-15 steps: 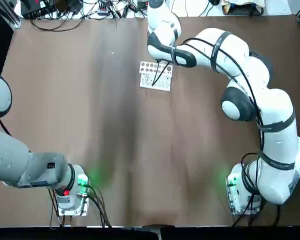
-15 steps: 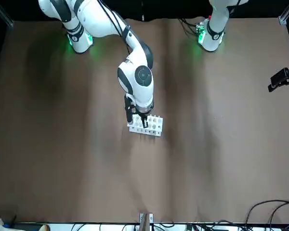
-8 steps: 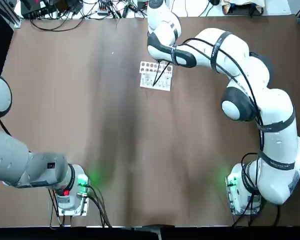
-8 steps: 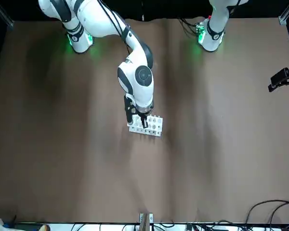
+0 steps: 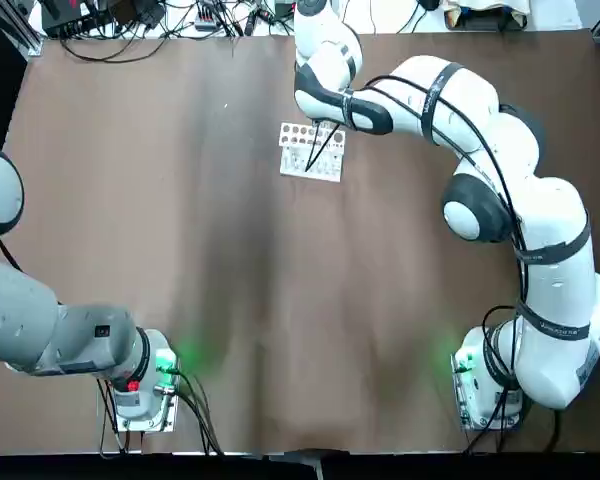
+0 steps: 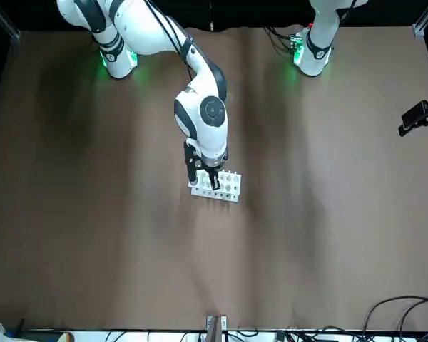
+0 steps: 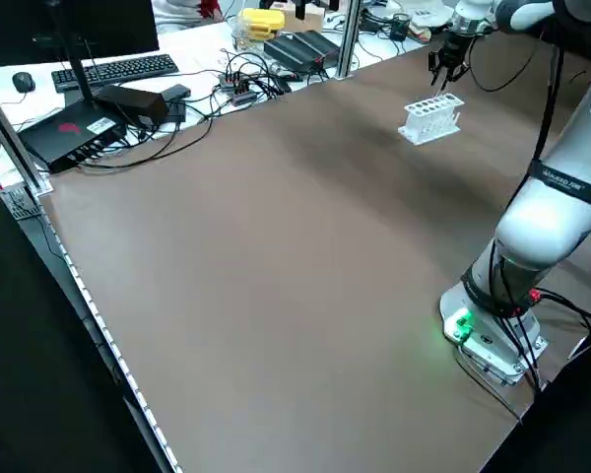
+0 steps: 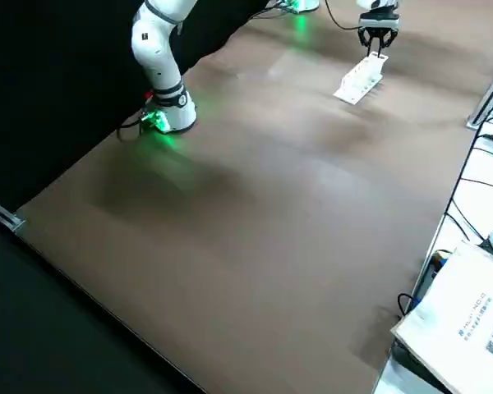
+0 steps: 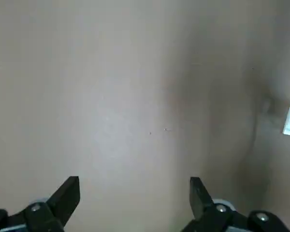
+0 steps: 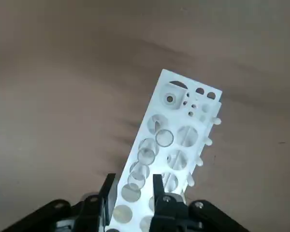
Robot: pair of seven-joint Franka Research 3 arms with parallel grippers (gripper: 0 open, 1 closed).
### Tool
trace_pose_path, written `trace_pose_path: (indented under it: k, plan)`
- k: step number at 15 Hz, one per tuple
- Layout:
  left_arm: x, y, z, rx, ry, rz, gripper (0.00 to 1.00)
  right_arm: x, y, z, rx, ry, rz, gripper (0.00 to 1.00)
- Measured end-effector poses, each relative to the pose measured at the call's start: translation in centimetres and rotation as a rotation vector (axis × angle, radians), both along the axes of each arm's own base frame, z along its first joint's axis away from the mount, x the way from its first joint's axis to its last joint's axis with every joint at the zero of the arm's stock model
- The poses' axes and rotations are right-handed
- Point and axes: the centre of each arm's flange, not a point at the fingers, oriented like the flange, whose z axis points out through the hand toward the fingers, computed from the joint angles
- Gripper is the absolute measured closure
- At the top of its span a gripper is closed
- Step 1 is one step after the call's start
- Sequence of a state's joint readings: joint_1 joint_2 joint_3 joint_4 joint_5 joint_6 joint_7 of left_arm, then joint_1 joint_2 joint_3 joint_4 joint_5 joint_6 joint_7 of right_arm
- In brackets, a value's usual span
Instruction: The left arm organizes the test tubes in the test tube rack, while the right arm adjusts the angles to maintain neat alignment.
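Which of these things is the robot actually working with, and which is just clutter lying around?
In use: rack, tubes in it, right tool over the rack, left tool parked away from it.

Clutter: keyboard, mouse, cables beyond the table edge.

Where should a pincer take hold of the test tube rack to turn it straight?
Probably across the narrow width of the test tube rack, coming straight down from above. It is a long flat block lying askew on the table, and one of its two long sides has small pegs sticking out. The right pincer already hangs over one end, fingers narrowly apart.
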State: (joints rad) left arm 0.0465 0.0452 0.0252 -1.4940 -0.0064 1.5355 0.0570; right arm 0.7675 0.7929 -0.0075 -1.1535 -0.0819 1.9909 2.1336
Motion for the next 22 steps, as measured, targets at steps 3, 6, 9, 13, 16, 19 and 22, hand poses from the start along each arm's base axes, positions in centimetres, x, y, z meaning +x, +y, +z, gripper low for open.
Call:
trace_pose_path:
  k: [3,6,9,13,16,19,22]
  plan:
    - [0.0,0.0,0.0,0.001,0.000,0.000,0.00,0.0,0.1,0.4,0.006,-0.005,0.002,0.53]
    - [0.0,0.0,0.0,0.002,0.000,0.000,0.00,0.1,0.2,0.5,0.009,-0.008,0.002,0.48]
    - [0.0,0.1,0.0,0.008,0.001,0.000,0.00,0.2,0.3,0.9,0.013,-0.014,0.016,0.44]
    - [0.0,0.2,-0.1,0.014,0.003,0.001,0.00,0.5,0.0,2.6,0.020,-0.029,0.083,0.44]
    - [0.0,0.5,-0.1,0.014,0.004,0.007,0.00,0.8,-0.5,5.1,0.025,-0.047,0.165,0.44]
    - [-0.1,0.6,-0.1,0.014,0.004,0.009,0.00,2.4,-4.4,9.6,0.010,-0.019,0.295,0.44]
    - [0.0,0.0,-0.1,0.014,0.005,-0.003,0.00,4.4,-8.9,13.8,0.046,-0.008,0.383,0.44]
